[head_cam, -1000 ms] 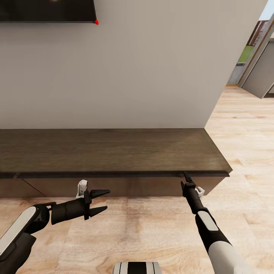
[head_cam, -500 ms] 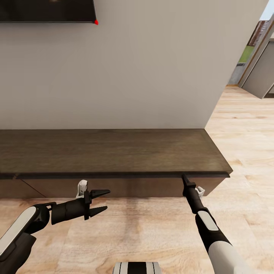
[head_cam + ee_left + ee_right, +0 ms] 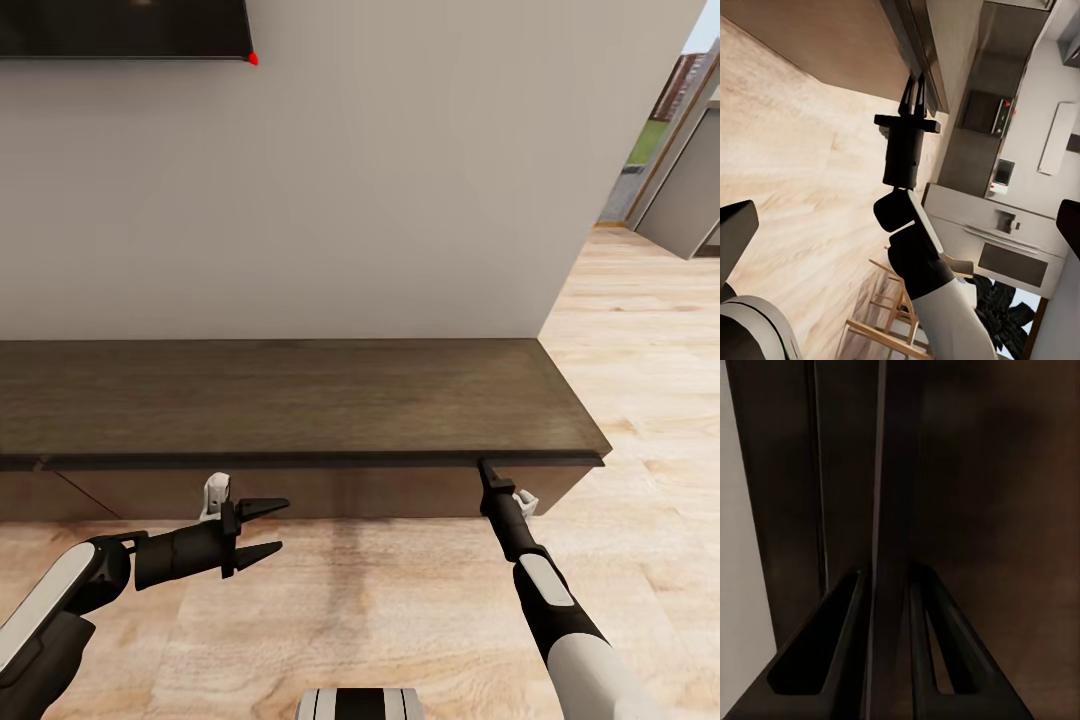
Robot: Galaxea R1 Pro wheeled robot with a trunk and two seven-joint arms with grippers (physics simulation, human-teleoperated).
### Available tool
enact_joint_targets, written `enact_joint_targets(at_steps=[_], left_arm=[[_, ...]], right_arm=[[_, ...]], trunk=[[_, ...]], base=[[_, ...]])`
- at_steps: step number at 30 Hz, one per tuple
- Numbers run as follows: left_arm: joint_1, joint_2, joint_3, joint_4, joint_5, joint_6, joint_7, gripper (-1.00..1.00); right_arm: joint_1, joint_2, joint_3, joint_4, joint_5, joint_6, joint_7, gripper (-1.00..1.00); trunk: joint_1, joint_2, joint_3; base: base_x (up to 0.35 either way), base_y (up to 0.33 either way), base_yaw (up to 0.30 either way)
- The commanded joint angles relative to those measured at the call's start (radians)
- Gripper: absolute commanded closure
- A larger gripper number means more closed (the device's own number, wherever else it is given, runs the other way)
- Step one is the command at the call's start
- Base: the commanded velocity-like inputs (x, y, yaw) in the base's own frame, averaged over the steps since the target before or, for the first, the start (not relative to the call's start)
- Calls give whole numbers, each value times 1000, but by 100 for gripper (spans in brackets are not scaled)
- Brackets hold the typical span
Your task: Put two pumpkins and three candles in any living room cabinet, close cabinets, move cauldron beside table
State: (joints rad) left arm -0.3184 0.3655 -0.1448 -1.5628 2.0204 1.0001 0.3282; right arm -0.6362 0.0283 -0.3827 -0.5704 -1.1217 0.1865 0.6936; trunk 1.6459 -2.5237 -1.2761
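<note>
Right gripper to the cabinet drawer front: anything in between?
Nothing visible. The right gripper is already at the cabinet, its tips at the seam under the top edge near the right end. The left gripper hangs open over the floor, off to the side and clear of that path.

A home's living room, long low dark-brown cabinet [image 3: 300, 400] against a plain grey wall [image 3: 400, 200], wall-mounted television [image 3: 125, 28] above the cabinet, pale wood-plank floor [image 3: 640, 330] beside it, kitchen appliances [image 3: 1009, 240] beyond.

Long dark-brown cabinet [image 3: 290, 400], drawers seemingly shut
</note>
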Motion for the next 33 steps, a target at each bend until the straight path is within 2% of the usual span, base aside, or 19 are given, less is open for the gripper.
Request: enact_joint_targets(at_steps=[1, 11, 33], left_arm=[[-1, 0, -1, 0, 11, 0, 9, -100], [-1, -3, -2, 0, 11, 0, 9, -100], [-1, -5, -3, -1, 11, 0, 9, -100]], right_arm=[[0, 1, -5, 3, -1, 7, -8, 100], [0, 1, -5, 3, -1, 7, -8, 100], [0, 1, -5, 3, -1, 7, -8, 100]], trunk=[[0, 0, -1], [0, 0, -1], [0, 0, -1]], base=[[0, 0, 0], [-52, 0, 0], [-239, 0, 0]])
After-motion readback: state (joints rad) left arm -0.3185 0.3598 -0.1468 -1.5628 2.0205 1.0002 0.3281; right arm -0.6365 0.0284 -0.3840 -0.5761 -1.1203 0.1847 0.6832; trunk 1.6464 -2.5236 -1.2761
